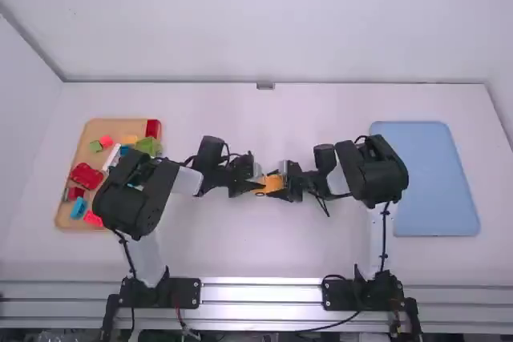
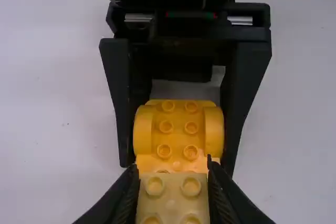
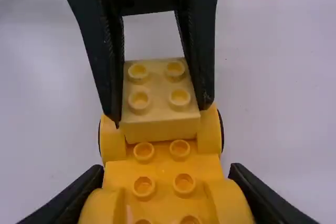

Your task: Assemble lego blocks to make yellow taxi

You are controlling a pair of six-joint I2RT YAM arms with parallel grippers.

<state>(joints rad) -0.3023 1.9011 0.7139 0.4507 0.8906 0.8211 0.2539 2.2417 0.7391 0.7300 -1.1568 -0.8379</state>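
Table [image 1: 264, 254], white and wide, lies beneath everything, with the left arm [image 1: 132, 198] and the right arm [image 1: 377, 170] bent in over it so that their grippers meet near the middle. Toward the right side of the table lies a blue tray [image 1: 425, 182], partly behind the right arm. At the left side is a wooden tray [image 1: 78, 159], which holds loose blocks in several colours, some of them hidden behind the left arm. Among them are a big red piece [image 1: 86, 175], a green block [image 1: 148, 146], a white piece [image 1: 112, 156], a dark red block [image 1: 152, 127] at the far right corner, an orange-yellow block [image 1: 128, 140] beside the green one, a blue piece [image 1: 78, 208] close to the near end, a bright red block [image 1: 92, 219] next to it and a small green block [image 1: 96, 146] near the far left corner. Between the trays, the right gripper [image 1: 280, 183] pinches the sides of a yellow car base [image 3: 163, 177], which has rounded yellow wheel arches along both sides and rows of studs on top. Facing it, the left gripper [image 1: 258, 183] squeezes a pale yellow block [image 3: 160, 98] with four studs between its two fingers. The block is at the base's end nearest the left gripper, between two wheel arches; whether it is fully pressed down, I cannot tell.
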